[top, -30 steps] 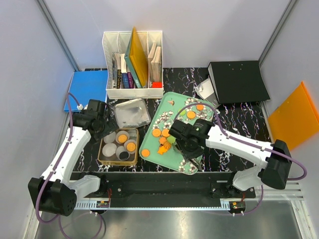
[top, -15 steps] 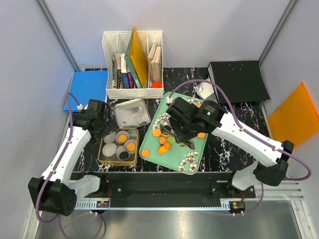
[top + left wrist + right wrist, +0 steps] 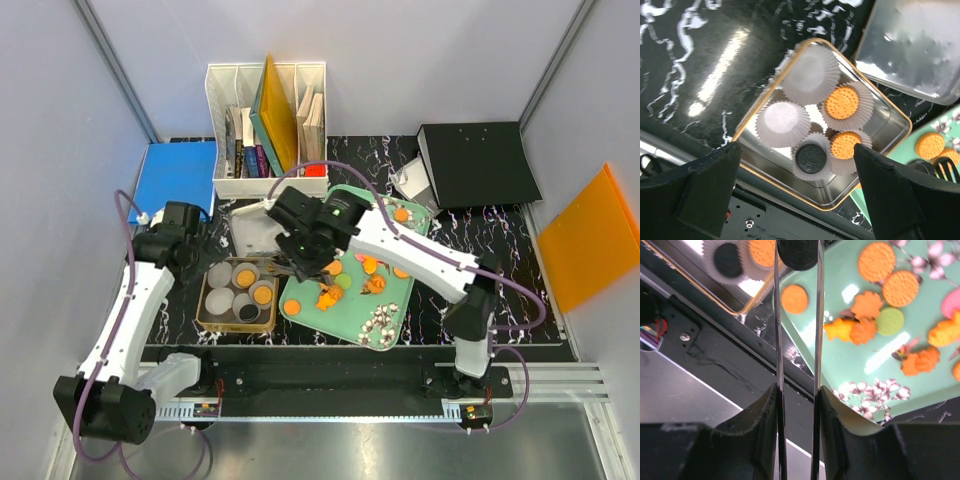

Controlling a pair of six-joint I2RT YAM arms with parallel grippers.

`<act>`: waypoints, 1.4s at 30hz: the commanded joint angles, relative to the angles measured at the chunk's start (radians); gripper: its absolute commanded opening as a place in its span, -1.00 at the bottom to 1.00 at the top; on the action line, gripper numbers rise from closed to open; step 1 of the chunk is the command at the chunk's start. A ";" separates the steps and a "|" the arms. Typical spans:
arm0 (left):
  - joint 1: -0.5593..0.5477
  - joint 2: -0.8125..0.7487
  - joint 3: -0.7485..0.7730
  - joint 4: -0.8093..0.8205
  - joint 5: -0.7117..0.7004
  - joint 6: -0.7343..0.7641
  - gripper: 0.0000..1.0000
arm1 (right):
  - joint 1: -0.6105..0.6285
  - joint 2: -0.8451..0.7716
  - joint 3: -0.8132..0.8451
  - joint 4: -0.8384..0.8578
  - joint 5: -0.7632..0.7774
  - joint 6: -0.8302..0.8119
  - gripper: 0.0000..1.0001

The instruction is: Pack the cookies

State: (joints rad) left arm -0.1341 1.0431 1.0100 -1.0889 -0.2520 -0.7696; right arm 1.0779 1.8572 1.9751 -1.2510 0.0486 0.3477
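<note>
Here's the danger: the black cookie (image 3: 796, 252) is pinched only by its edges between two thin blades. By my reading, any twist or wobble could flip it out before it's over a cup. It hangs right about where the mint-green tray (image 3: 850, 370) meets the gold-rimmed tin (image 3: 875, 150), so a slip here would likely land it on the rim or the dark bench (image 3: 700, 60).

Second worry: three cups are filled, two with orange cookies (image 3: 842, 101) and one with a black cookie (image 3: 810, 157). A release over those would double up instead of going into an empty paper cup (image 3: 782, 119). Those pleated cups look light, so a low blade could shove them around.

Third: both arms crowd the tin, and a bump is possible.

The right end effector (image 3: 796, 246) is nearly closed, its blades one cookie-width apart and clamping the black disc near the tips. The left end effector (image 3: 795, 200) hovers above the tin, spread wide and gripping nothing. The other cookies (image 3: 876, 261) lie loose on the tray.
</note>
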 commanded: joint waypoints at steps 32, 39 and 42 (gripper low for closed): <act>0.027 -0.068 0.111 -0.269 -0.326 -0.261 0.98 | 0.025 0.468 0.646 0.041 -0.233 -0.104 -0.44; 0.013 -0.069 0.104 -0.267 -0.332 -0.260 0.98 | 0.027 0.520 0.688 0.044 -0.225 -0.104 -0.42; 0.007 -0.068 0.102 -0.267 -0.339 -0.258 0.98 | 0.025 0.537 0.703 0.045 -0.222 -0.104 -0.41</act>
State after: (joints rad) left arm -0.1188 0.9836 1.0996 -1.3540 -0.5404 -1.0180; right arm 1.0950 2.3764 2.6125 -1.2411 -0.1524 0.2478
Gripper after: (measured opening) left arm 0.987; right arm 0.393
